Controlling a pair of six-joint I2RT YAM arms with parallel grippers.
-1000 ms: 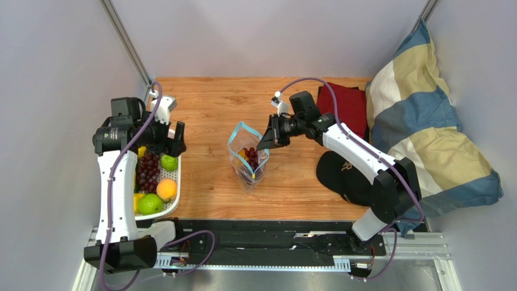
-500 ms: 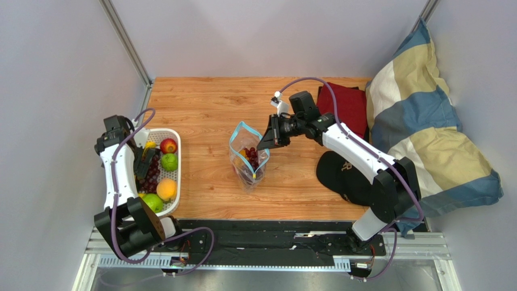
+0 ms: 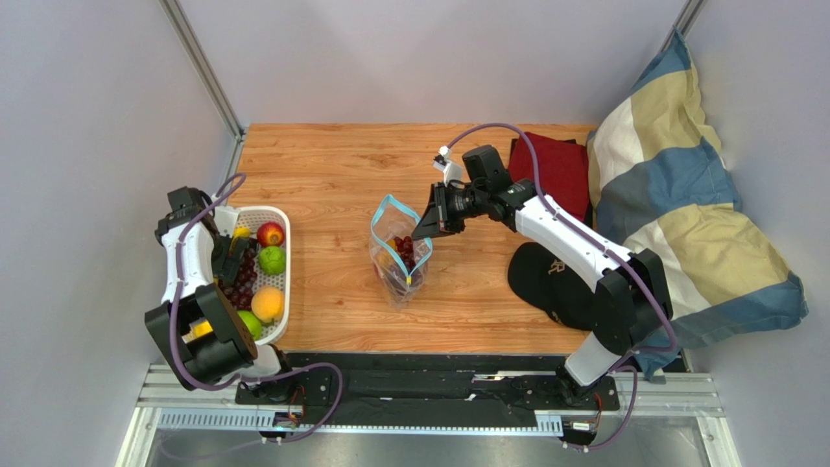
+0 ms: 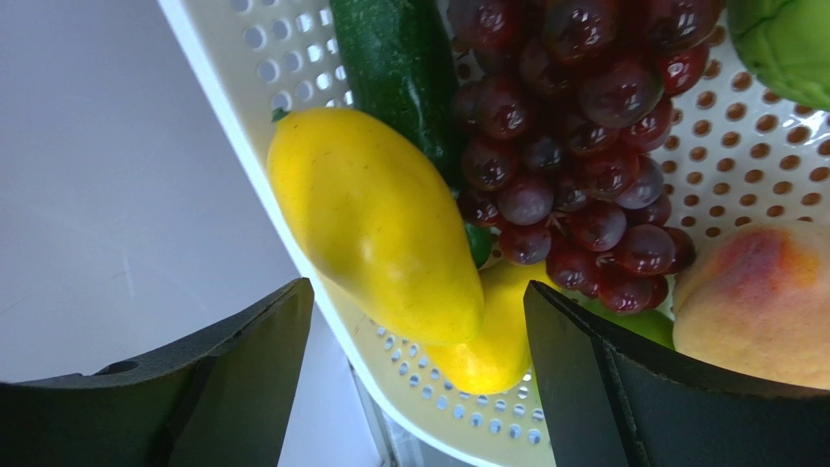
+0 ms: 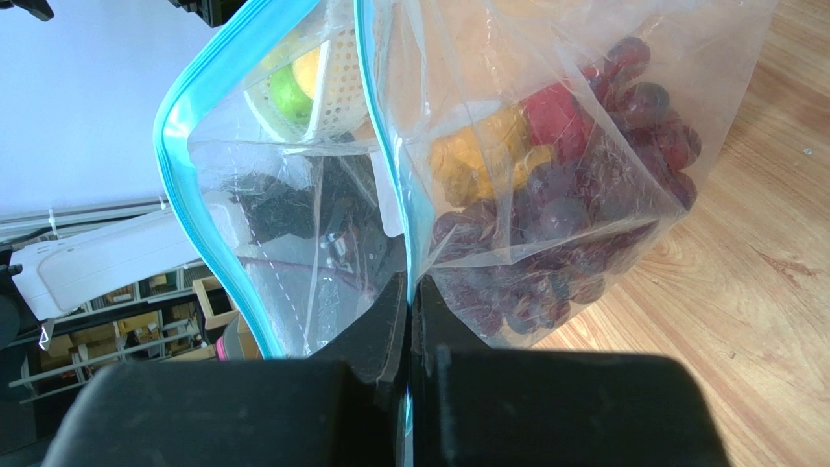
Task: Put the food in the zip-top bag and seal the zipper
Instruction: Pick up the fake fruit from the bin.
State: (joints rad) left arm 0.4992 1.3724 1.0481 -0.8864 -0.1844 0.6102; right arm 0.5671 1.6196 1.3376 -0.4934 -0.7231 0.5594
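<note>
Your left gripper (image 4: 414, 302) has dropped from above the basket (image 4: 234, 88) at the tabletop's left edge and now sits low among the fruit. Its jaws are spread wide and empty, straddling the tip of the yellow fruit (image 4: 375, 224), with the grapes (image 4: 575, 165) and peach (image 4: 760, 302) close by. That looks like the next pick lined up, with nothing grasped yet. Your right gripper (image 5: 409, 292) hasn't moved. It stays clamped on the zipper (image 5: 168, 131), holding the bag (image 3: 399, 255) upright and open mid-tabletop, partly filled. Sealing is still some way off.
</note>
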